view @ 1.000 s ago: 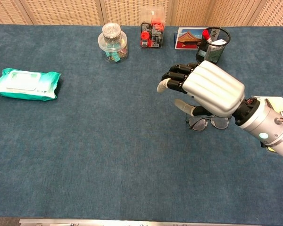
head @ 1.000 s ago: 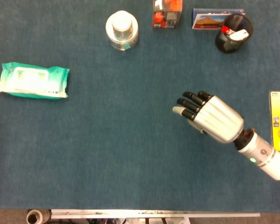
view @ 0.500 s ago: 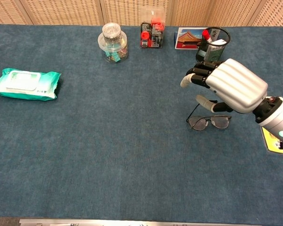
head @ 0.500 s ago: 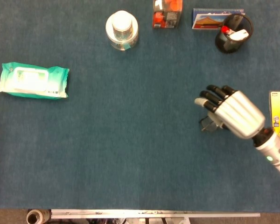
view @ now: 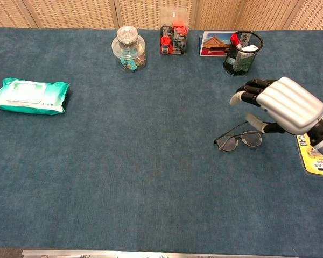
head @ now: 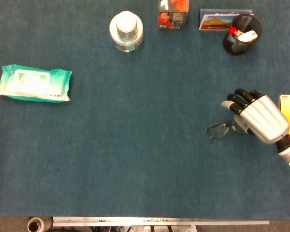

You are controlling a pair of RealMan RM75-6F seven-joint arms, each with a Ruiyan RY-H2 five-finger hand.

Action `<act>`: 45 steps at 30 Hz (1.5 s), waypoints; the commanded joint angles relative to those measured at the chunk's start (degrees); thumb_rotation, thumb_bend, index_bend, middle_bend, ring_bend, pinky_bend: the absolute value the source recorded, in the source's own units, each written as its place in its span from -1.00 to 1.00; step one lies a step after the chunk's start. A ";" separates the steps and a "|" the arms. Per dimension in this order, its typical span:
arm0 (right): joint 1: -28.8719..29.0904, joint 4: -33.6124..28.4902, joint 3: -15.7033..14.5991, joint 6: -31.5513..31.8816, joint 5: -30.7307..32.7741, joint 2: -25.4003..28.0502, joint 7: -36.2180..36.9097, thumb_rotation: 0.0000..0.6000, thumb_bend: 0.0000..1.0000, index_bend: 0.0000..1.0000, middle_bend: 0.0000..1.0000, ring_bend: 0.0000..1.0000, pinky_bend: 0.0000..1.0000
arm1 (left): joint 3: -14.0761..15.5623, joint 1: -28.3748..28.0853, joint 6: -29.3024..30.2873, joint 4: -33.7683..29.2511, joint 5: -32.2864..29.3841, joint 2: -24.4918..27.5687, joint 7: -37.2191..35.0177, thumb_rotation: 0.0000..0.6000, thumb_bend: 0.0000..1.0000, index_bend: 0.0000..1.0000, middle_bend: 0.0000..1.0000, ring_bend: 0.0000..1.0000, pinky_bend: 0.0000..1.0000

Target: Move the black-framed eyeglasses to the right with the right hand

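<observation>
The black-framed eyeglasses lie on the blue table cloth, right of centre, lenses toward the front edge. My right hand hovers just to their right and a little behind them. Its fingers are loosely curved and apart, the thumb points left over the glasses, and it holds nothing. The left hand shows in neither view.
A green wipes pack lies far left. Along the back stand a clear jar, a red-and-clear box, a postcard and a black mesh pen cup. A yellow package lies at the right edge under my wrist.
My right hand has moved steadily to the right, uncovering the eyeglasses. The glasses have stayed where they lay.
</observation>
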 commanded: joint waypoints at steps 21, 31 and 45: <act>-1.30 10.71 -1.44 -4.94 2.46 -4.68 3.05 1.00 -0.21 -0.26 -0.27 -0.43 0.01 | -0.10 0.07 0.18 0.03 -0.07 -0.15 0.39 1.00 -0.33 -0.07 0.14 -0.17 0.03; -1.57 11.27 -1.38 -3.67 2.30 -4.65 4.29 1.00 -0.21 -0.26 -0.27 -0.43 0.01 | -0.12 0.00 -0.02 0.10 -0.19 -0.14 0.36 1.00 -0.33 -0.07 0.14 -0.17 0.03; -8.23 -8.29 4.07 15.78 2.72 9.92 -0.89 1.00 -0.22 -0.26 -0.27 -0.43 0.01 | -0.14 -0.98 -2.20 0.47 -1.38 -1.40 2.95 1.00 -0.33 -0.07 0.14 -0.17 0.04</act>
